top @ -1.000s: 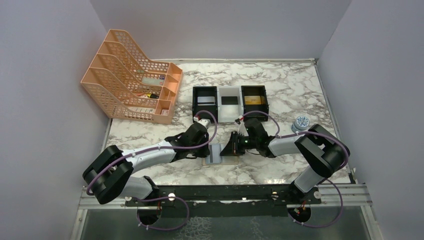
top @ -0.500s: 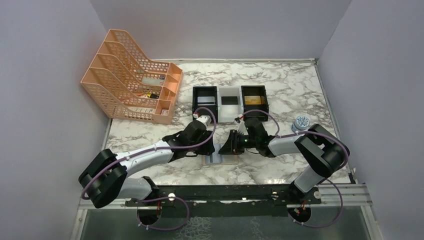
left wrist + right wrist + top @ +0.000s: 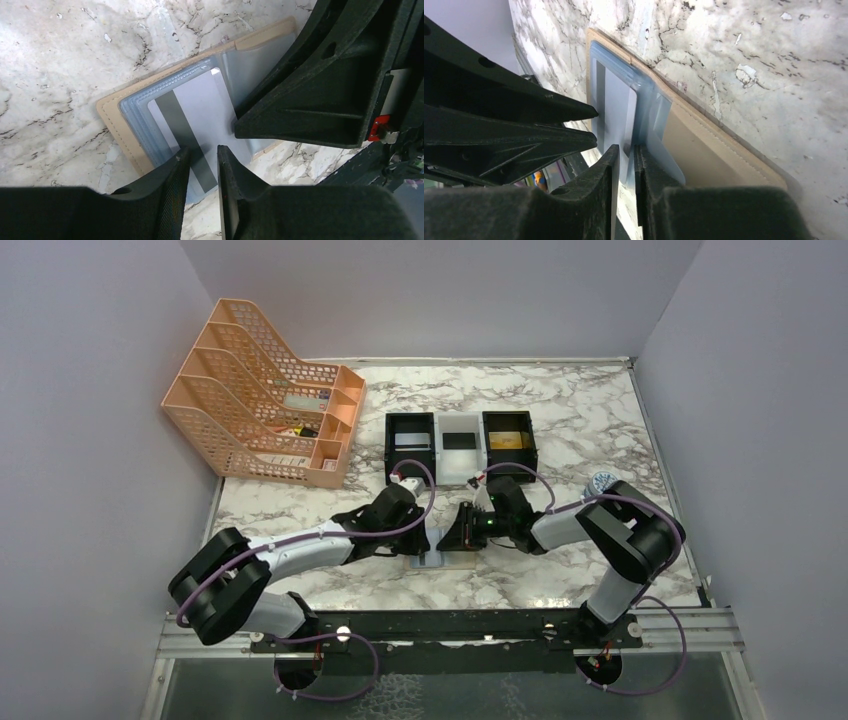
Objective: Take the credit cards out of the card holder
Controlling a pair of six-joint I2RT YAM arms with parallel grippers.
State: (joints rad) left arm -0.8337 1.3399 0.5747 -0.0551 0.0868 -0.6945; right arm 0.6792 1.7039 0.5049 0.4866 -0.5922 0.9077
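Note:
The card holder (image 3: pixel 441 560) lies open on the marble between both grippers, tan outside (image 3: pixel 117 131) with grey-blue clear sleeves. A grey credit card (image 3: pixel 200 107) with a dark stripe sticks partly out of a sleeve. My left gripper (image 3: pixel 203 150) hangs low over the card's near end, its jaws a narrow gap apart, and the card shows through that gap. My right gripper (image 3: pixel 626 148) comes in from the other side. Its jaws are also slightly apart at the sleeve's edge, where a clear leaf of the card holder (image 3: pixel 704 150) curls up. The two grippers nearly touch.
Behind the grippers stands a row of three small trays: black (image 3: pixel 410 445), white (image 3: pixel 459 452), black (image 3: pixel 510 444). An orange file rack (image 3: pixel 265 420) fills the back left. A small round object (image 3: pixel 600 483) sits beside the right arm. Grey walls close in on three sides.
Both arms have stayed over the card holder with only small shifts. Less of the card shows between the grippers from above than a second ago.

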